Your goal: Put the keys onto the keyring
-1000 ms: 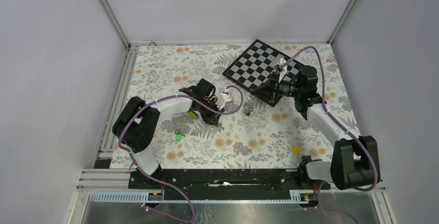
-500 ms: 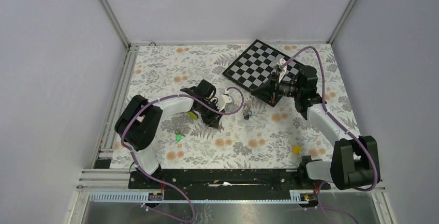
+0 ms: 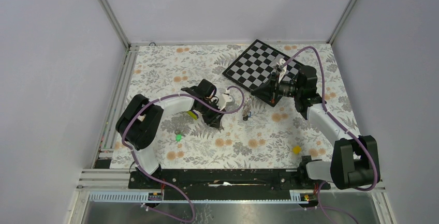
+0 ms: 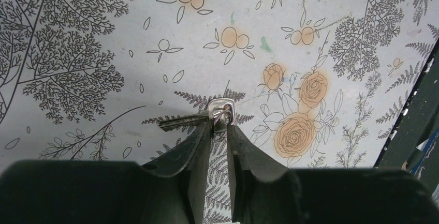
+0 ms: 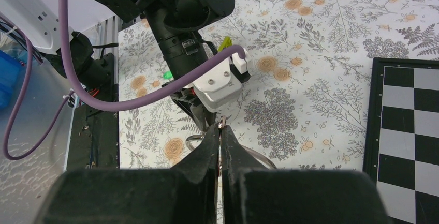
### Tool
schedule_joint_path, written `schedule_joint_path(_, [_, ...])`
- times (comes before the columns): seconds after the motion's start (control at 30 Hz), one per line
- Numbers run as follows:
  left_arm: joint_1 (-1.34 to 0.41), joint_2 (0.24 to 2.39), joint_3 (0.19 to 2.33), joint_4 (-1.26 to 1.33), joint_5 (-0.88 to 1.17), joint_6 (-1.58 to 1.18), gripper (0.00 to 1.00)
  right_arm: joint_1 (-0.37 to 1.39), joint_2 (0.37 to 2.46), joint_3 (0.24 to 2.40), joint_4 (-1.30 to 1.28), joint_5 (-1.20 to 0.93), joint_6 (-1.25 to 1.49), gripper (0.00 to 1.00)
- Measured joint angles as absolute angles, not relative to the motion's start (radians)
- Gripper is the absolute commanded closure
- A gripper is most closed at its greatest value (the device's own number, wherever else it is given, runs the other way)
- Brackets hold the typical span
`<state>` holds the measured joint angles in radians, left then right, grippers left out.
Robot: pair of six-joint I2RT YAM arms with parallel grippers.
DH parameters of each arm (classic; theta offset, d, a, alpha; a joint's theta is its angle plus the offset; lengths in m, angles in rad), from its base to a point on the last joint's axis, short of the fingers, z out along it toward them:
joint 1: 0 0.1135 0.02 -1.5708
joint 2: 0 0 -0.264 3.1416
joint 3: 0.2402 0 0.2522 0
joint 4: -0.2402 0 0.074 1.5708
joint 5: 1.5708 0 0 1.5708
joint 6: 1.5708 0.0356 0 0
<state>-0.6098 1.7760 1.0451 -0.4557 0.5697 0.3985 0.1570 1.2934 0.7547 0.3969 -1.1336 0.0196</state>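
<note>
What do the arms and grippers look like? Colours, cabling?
Left arm and right arm: black joints, white shells, a purple cable looped along each. Left gripper and right gripper: black tapered fingers. White connector block on left wrist.

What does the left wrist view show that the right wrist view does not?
Only the left wrist view: a metal key with its head at the tips of the part-open left gripper. Only the right wrist view: the right gripper shut on the thin keyring, the left arm, a green key and the black and white squares of the chessboard. Both: the floral table cover.
</note>
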Motion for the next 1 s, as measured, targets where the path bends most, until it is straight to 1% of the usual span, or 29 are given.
schedule_joint_path(1.0, [-0.61,1.808,1.064,-0.478,0.612,0.395,0.81,0.157,1.297,0.755,0.378,-1.129,-0.009,1.0])
